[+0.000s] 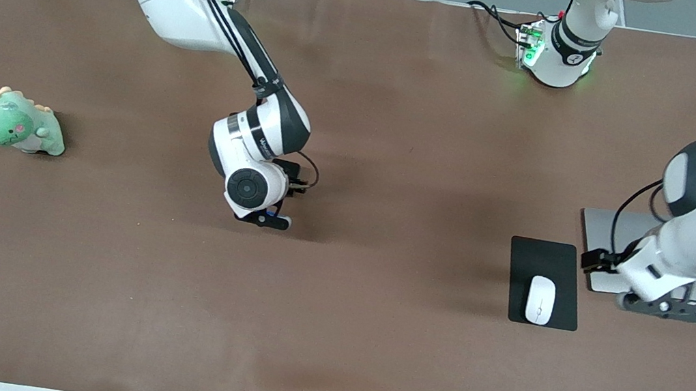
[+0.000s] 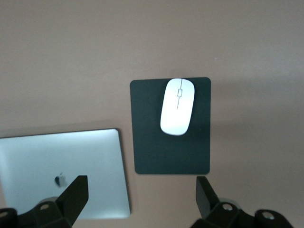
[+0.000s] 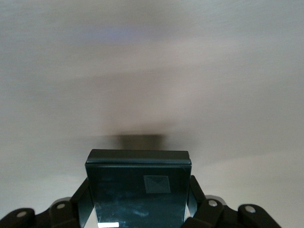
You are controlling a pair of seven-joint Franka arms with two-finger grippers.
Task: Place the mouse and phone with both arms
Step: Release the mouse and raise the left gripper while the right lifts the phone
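Note:
The white mouse (image 1: 540,299) lies on a black mouse pad (image 1: 545,259), on the part of the pad nearer the front camera. It also shows in the left wrist view (image 2: 177,106) on the pad (image 2: 171,152). My left gripper (image 1: 663,308) is open and empty (image 2: 141,183), over the table where the pad and a silver laptop (image 2: 57,161) meet. My right gripper (image 1: 263,217) is low over the middle of the table, shut on the black phone (image 3: 123,199), with a finger on each long side (image 3: 140,187). In the front view the phone is hidden under the wrist.
The closed silver laptop (image 1: 612,228) lies beside the mouse pad toward the left arm's end, partly under the left arm. A green plush dinosaur (image 1: 19,122) sits toward the right arm's end. Brown cloth covers the table (image 1: 368,336).

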